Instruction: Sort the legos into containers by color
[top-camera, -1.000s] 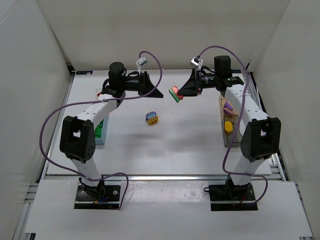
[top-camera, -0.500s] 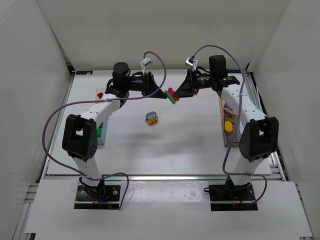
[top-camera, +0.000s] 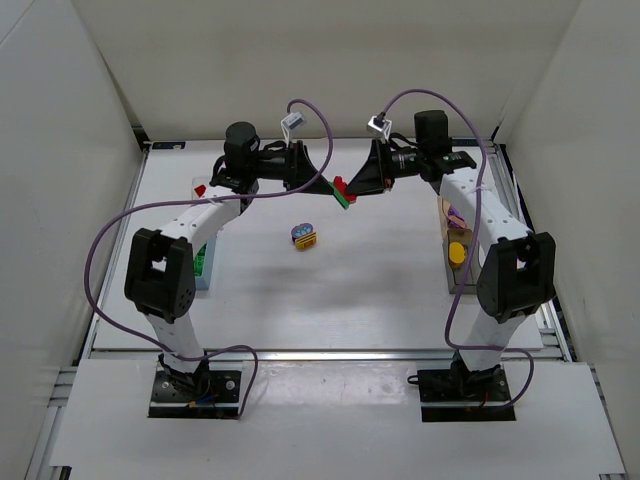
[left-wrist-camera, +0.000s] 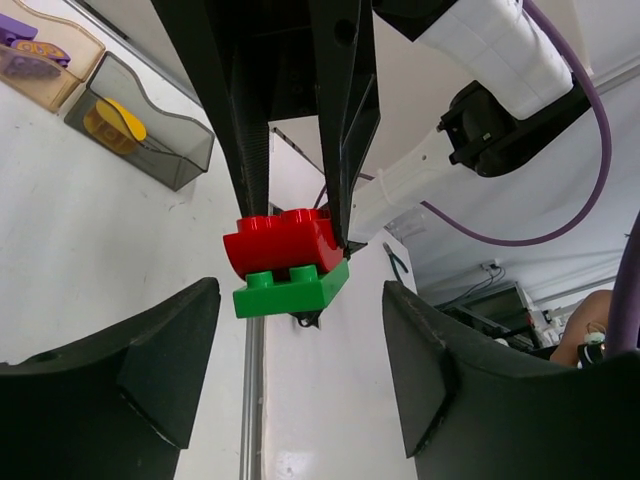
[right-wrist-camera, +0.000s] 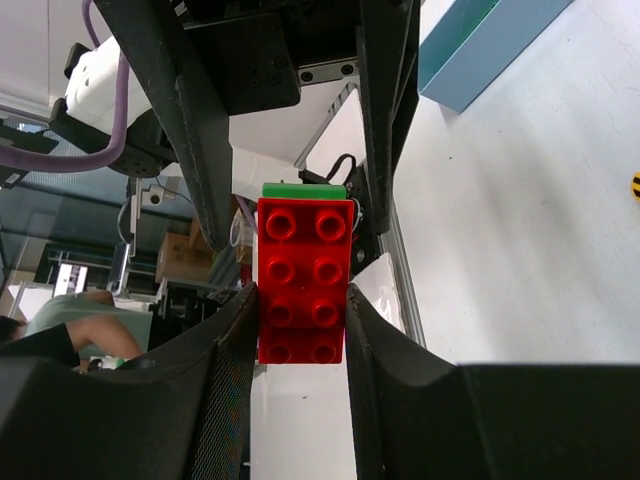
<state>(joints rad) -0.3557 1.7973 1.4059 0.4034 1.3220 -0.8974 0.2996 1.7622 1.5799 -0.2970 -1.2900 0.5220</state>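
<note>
Nearest on the table (top-camera: 330, 300), a light blue box (top-camera: 203, 283) on the left held green bricks (top-camera: 200, 258), and a dark see-through box (top-camera: 462, 283) on the right held a yellow brick (top-camera: 457, 252); between them and a little further in, a purple-and-yellow stack (top-camera: 304, 236) lay alone on the bare surface; beyond the dark box, a tan box (top-camera: 441, 205) held a purple brick (top-camera: 456, 213); at the far left, a clear box (top-camera: 194, 193) held a red brick (top-camera: 200, 188). Above the far part of the table the two arms met; the right gripper (top-camera: 356, 187) was clamped on a red-on-green stack (left-wrist-camera: 285, 262), carried in the air; the left gripper (top-camera: 322, 186) stood spread wide, its fingers (left-wrist-camera: 120, 360) flanking that stack with a gap on each side.
</note>
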